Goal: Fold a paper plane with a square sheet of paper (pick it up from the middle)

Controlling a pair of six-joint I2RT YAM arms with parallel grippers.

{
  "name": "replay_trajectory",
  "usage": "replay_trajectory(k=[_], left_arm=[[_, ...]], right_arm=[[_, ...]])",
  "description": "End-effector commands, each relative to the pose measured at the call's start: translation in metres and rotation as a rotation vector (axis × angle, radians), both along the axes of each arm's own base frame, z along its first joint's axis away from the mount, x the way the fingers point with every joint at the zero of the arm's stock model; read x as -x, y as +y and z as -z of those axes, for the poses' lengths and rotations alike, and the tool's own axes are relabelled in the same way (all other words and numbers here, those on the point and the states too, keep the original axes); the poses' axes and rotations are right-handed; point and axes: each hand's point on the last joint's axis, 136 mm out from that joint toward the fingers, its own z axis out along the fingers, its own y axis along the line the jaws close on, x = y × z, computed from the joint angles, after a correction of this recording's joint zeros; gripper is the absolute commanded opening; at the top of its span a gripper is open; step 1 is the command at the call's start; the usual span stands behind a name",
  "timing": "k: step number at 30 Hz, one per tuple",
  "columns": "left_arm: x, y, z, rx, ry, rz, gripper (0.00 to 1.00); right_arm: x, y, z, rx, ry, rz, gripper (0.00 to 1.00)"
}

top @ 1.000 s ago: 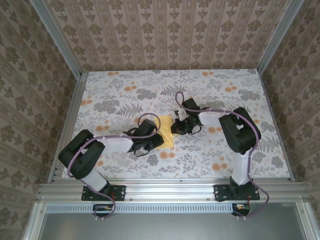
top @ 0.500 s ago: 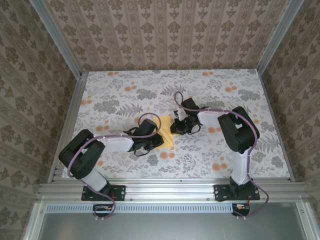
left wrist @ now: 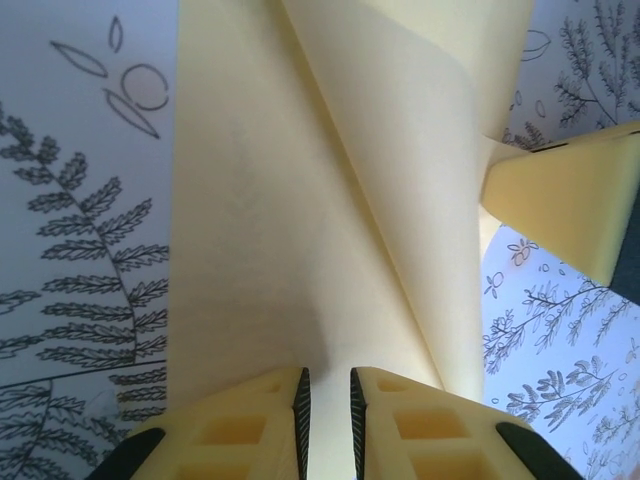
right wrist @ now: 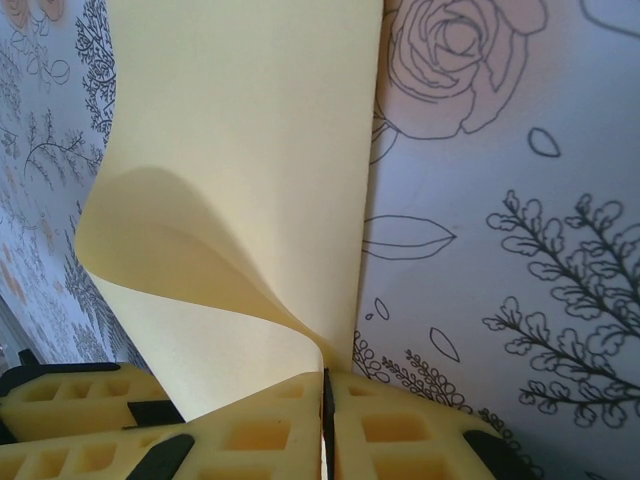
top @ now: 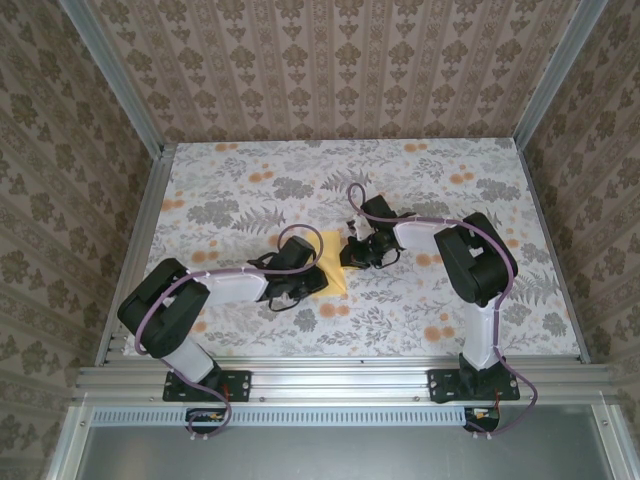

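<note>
The square sheet of paper (top: pixel 331 262) is plain yellow and lies mid-table between the two grippers. My left gripper (top: pixel 298 277) rests low on its near-left part. In the left wrist view the jaws (left wrist: pixel 326 388) stand a narrow gap apart over the flat paper (left wrist: pixel 250 220), gripping nothing. My right gripper (top: pixel 353 254) is at the sheet's right edge. In the right wrist view it is shut (right wrist: pixel 324 380) on that edge, and the paper (right wrist: pixel 240 130) curls up and over from the jaws into a loose fold. A right fingertip (left wrist: pixel 565 200) shows in the left wrist view.
The table (top: pixel 450 300) has a grey floral cloth with small orange flower prints (top: pixel 332 310). Patterned walls (top: pixel 60 200) close in the left, back and right sides. An aluminium rail (top: pixel 330 376) runs along the front by the arm bases.
My right gripper has edged slightly left and away with the paper's edge, tightening the curl. The left arm has stayed put.
</note>
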Motion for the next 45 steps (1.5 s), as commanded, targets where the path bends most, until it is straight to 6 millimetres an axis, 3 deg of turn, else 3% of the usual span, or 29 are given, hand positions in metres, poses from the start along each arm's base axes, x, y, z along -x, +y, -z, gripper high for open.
replay_trajectory(k=[1, 7, 13, 22, 31, 45], left_arm=[[-0.008, -0.011, -0.020, 0.025, -0.058, 0.038, 0.22], [-0.018, -0.031, -0.048, 0.151, -0.137, 0.051, 0.22], [-0.023, -0.041, -0.049, 0.204, -0.150, 0.045, 0.21], [-0.025, -0.043, -0.026, 0.157, -0.098, 0.038, 0.17], [-0.022, -0.030, -0.009, 0.080, -0.065, 0.018, 0.16], [-0.019, -0.025, -0.001, 0.049, -0.049, 0.014, 0.16]], right_arm=[[0.012, -0.009, 0.016, 0.096, 0.048, 0.016, 0.11], [0.015, -0.010, 0.018, 0.117, 0.052, 0.022, 0.11], [0.017, -0.011, 0.020, 0.125, 0.058, 0.025, 0.11], [0.017, -0.010, 0.020, 0.118, 0.060, 0.027, 0.11], [0.019, -0.011, 0.023, 0.121, 0.067, 0.026, 0.13], [0.016, -0.007, 0.023, 0.107, 0.067, 0.022, 0.13]])
